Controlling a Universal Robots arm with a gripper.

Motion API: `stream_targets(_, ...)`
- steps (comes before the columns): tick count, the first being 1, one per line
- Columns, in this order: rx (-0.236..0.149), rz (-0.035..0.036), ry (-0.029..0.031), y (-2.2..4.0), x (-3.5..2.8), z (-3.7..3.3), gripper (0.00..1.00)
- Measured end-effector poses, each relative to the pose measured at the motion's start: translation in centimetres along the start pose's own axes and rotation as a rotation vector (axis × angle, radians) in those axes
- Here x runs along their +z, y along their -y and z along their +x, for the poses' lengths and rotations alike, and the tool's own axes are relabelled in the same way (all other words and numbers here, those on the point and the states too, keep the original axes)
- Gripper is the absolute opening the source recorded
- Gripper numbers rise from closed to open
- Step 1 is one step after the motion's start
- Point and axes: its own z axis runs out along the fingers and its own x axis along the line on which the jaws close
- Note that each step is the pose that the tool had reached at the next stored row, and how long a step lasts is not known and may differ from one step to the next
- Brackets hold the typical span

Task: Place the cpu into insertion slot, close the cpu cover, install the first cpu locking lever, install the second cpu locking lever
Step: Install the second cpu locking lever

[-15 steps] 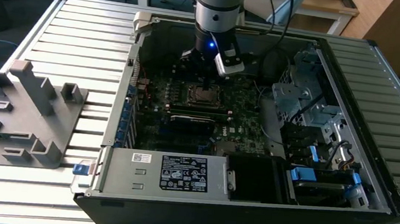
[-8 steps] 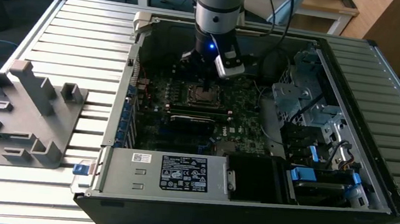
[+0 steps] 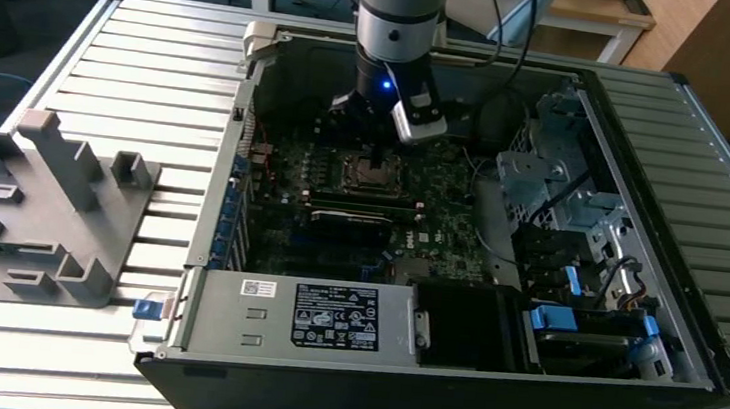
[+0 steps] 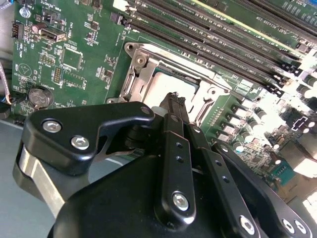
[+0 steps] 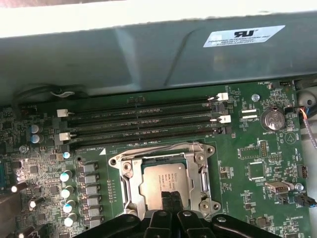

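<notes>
First wrist view: the fingers (image 5: 171,203) are drawn nearly together, tips down on the cpu (image 5: 161,184), gripping nothing that shows. That chip lies flat in the insertion slot (image 5: 166,179), inside its metal frame, with the memory slots (image 5: 141,124) just beyond on the green motherboard (image 5: 247,158). I judge the cpu light, stiff and fragile underneath, best held by its edges. Around stands the computer case (image 3: 455,384) on the slatted worktop (image 3: 150,63).

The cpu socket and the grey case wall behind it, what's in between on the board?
In the first wrist view, long black memory slots lie between the insertion slot and the case wall.
</notes>
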Motion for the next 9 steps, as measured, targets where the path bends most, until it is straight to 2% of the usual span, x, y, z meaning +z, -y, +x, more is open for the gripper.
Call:
stream_targets(5,0.000,-0.0003,0.0002,-0.01,-0.34,-0.02,0.11)
stream_targets(9,0.000,-0.0004,0.0002,-0.01,-0.35,-0.02,0.11)
